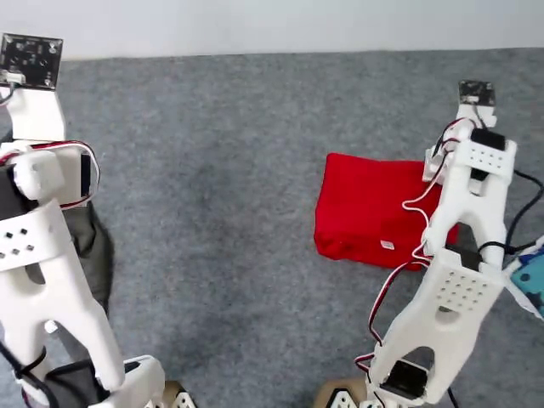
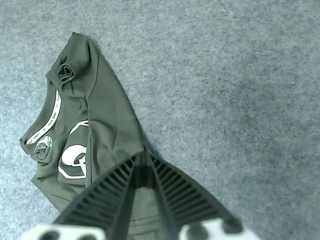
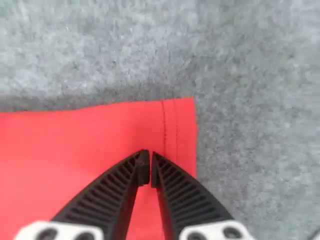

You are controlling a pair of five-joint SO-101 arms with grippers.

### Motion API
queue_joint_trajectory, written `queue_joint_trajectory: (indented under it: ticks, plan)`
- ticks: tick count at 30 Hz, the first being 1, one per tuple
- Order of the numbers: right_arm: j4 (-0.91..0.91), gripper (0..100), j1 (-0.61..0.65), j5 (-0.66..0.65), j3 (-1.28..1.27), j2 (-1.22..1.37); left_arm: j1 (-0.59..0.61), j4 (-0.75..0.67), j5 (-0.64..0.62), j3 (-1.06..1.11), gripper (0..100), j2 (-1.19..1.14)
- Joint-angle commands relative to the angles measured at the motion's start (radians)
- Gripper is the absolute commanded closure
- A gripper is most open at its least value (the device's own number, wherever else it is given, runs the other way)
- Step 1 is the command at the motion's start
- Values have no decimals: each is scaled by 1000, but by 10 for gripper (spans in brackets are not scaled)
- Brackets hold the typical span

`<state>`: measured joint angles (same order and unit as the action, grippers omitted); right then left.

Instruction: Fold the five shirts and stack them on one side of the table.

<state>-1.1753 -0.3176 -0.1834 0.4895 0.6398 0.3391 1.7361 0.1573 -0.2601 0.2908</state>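
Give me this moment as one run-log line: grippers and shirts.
left gripper: shut, over edge of crumpled dark olive shirt | right gripper: shut, over folded red shirt near its hemmed corner | surface: grey felt table

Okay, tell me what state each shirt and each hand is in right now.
red shirt: folded into a rectangle, lying flat.
dark shirt: roughly folded over, rumpled at the collar.
left hand: shut, over the dark shirt.
right hand: shut, over the red shirt.
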Motion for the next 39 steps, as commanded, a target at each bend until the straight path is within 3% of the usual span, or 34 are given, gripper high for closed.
queue_joint_trajectory:
  ticks: [1,9,26,39]
  plan:
    - [-107,984,5,-5,84,-134,0,18,8,-4,998,34]
    - [-394,984,73,0,80,-196,0,18,8,-4,998,34]
    - [-352,985,309,100,41,47,0,20,8,-4,998,35]
    - [-479,985,226,91,41,-168,0,20,8,-4,998,35]
